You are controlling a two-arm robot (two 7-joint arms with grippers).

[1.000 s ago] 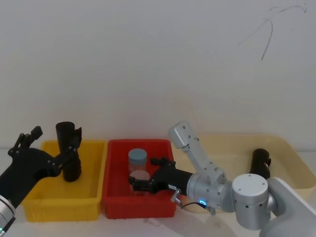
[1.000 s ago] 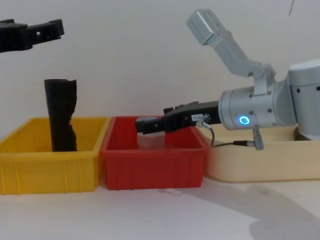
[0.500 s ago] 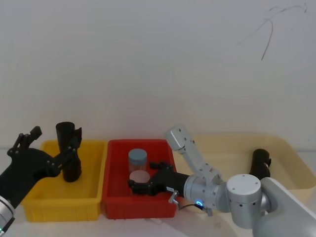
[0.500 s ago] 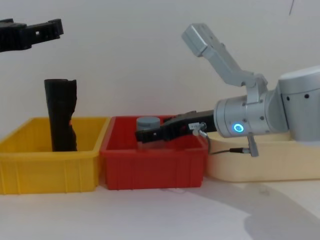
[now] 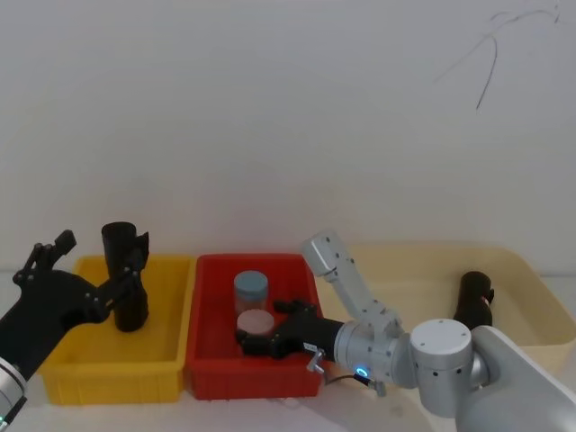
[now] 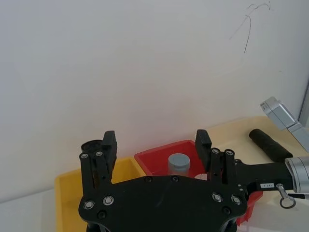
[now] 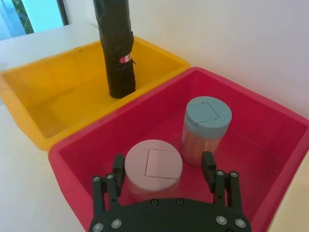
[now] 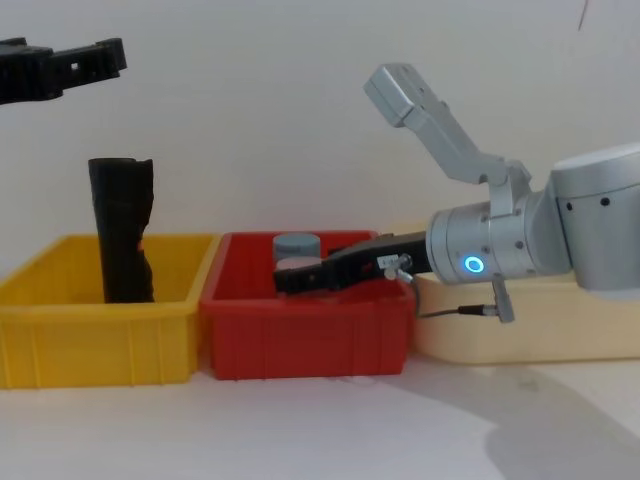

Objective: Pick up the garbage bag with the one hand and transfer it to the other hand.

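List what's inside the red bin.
The red bin holds a blue-lidded jar and a pink-lidded jar, with the open right hand straddling the pink one. The hand covers the floor beneath it.

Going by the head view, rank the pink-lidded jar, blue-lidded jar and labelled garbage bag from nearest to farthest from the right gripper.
1. Pink-lidded jar, in the red bin, at the right gripper.
2. Blue-lidded jar, just behind it.
3. Garbage bag, standing in the yellow bin on the left.
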